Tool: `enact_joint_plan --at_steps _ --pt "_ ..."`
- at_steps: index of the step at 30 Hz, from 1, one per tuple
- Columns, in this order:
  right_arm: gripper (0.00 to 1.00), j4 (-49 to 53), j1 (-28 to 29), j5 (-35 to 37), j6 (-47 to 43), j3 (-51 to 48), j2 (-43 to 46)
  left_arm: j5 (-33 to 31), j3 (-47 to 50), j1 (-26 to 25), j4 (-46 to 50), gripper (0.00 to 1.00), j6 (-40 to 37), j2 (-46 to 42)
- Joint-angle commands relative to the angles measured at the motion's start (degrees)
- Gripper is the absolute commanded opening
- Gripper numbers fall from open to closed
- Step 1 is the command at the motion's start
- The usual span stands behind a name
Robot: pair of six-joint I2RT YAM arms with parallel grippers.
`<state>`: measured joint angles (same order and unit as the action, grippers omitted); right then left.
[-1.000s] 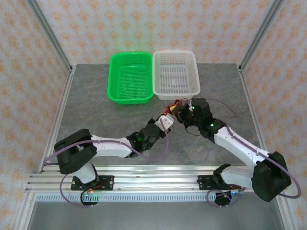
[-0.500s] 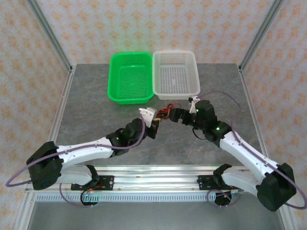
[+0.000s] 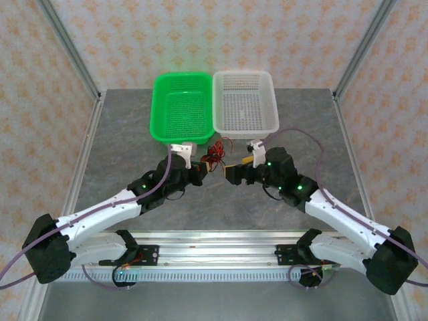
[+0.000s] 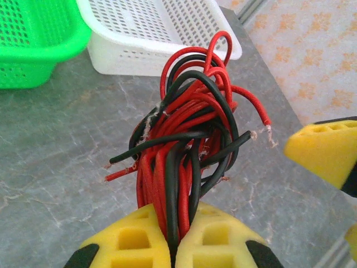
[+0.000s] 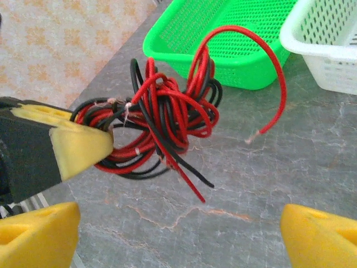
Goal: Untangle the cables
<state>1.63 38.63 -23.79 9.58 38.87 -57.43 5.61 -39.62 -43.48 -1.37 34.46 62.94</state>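
The cables [image 3: 215,155] are a knotted bundle of thin red and black wires, held well above the grey table in front of the baskets. My left gripper [image 3: 202,168] is shut on the bundle's lower end; the wires [image 4: 189,139] rise out from between its yellow pads [image 4: 139,237]. My right gripper [image 3: 235,174] stands open just right of the bundle, with bare table between its yellow fingertips [image 5: 39,234]. In the right wrist view the tangle [image 5: 162,111] hangs ahead of that gripper [image 5: 178,237], and one long red end curls off in front of the green basket.
A green basket [image 3: 155,110] and a white basket [image 3: 274,107] stand side by side at the back of the table, close behind the bundle. The metal rail [image 3: 214,247] with both arm bases runs along the near edge.
My right gripper has opened and let go of the cables. My left arm has carried the bundle to the left and toward the green basket; the right gripper has followed a little leftward.
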Motion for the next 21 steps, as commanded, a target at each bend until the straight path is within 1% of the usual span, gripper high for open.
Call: enact_joint_plan --at_steps 1,8,12,15,18,21 --pt "0.89 -6.8 1.1 2.1 0.7 0.9 -0.7 3.5 -2.2 0.1 0.7 0.0 3.5 -0.3" --pt "0.8 -7.0 2.5 5.0 1.9 3.6 -6.7 5.5 -1.2 0.0 -2.1 0.0 5.9 -2.3" --pt "0.77 -7.1 3.3 5.9 2.2 4.3 -8.4 5.9 -1.3 0.0 -2.3 0.0 6.4 -3.1" --pt "0.72 -7.3 3.3 8.1 2.9 4.4 -9.3 6.4 -1.3 0.1 -3.2 0.0 7.1 -3.5" --pt "0.62 -7.7 3.3 12.3 3.8 4.3 -9.9 7.9 -1.2 0.1 -4.5 0.0 7.9 -4.0" --pt "0.46 -8.3 3.3 17.7 3.8 4.0 -9.9 8.8 -1.2 0.1 -4.6 0.0 8.3 -4.6"
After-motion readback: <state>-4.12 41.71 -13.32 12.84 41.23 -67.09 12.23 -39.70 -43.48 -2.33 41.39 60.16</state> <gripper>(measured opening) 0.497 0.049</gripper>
